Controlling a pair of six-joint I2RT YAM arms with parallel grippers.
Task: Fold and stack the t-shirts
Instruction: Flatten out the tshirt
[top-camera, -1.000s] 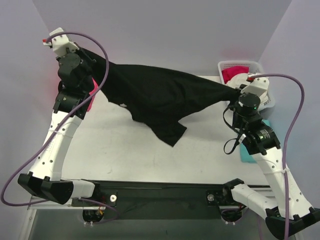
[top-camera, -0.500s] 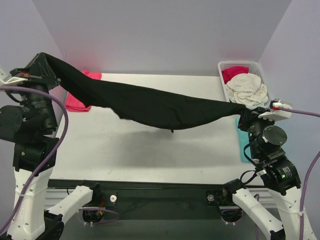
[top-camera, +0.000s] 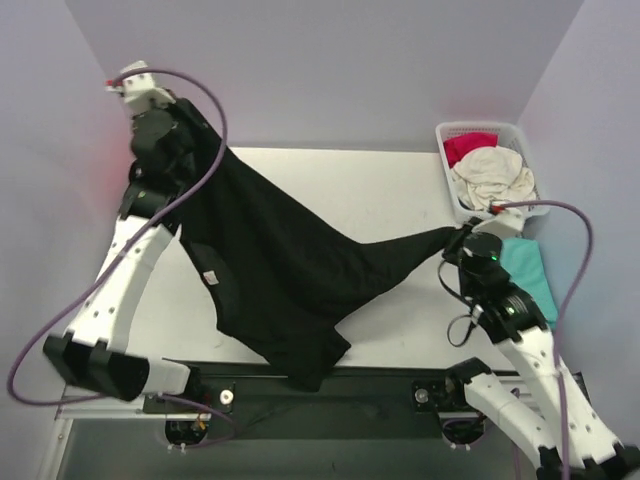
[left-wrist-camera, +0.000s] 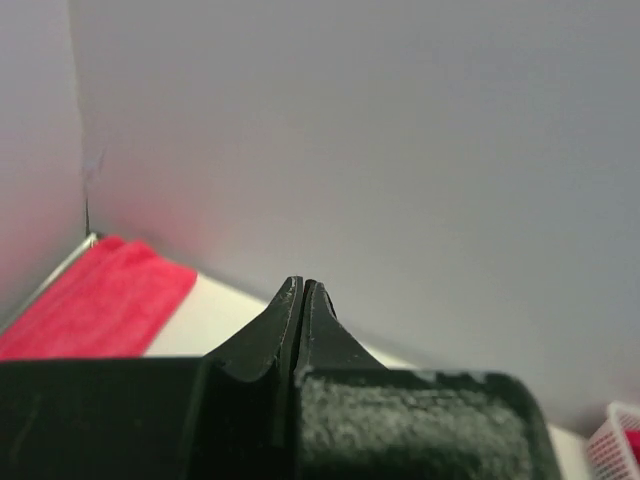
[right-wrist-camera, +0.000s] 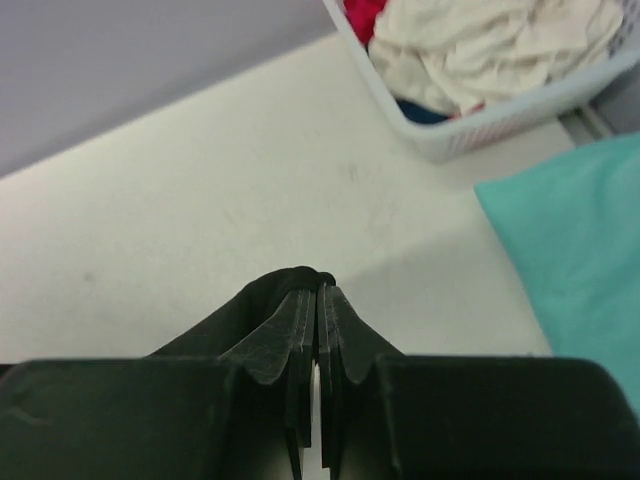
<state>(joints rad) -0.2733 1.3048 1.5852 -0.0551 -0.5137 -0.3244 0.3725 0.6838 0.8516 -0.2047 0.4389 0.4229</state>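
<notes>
Black t-shirt (top-camera: 290, 270) — its label (top-camera: 210, 277) shows overhead only.

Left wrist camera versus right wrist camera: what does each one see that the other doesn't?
Only the left wrist view shows the red shirt near the wall. Only the right wrist view shows the teal shirt, the cream cloth in the basket, and the black shirt pinched by the right gripper. Both show shut fingers, white tabletop and basket lattice.
</notes>
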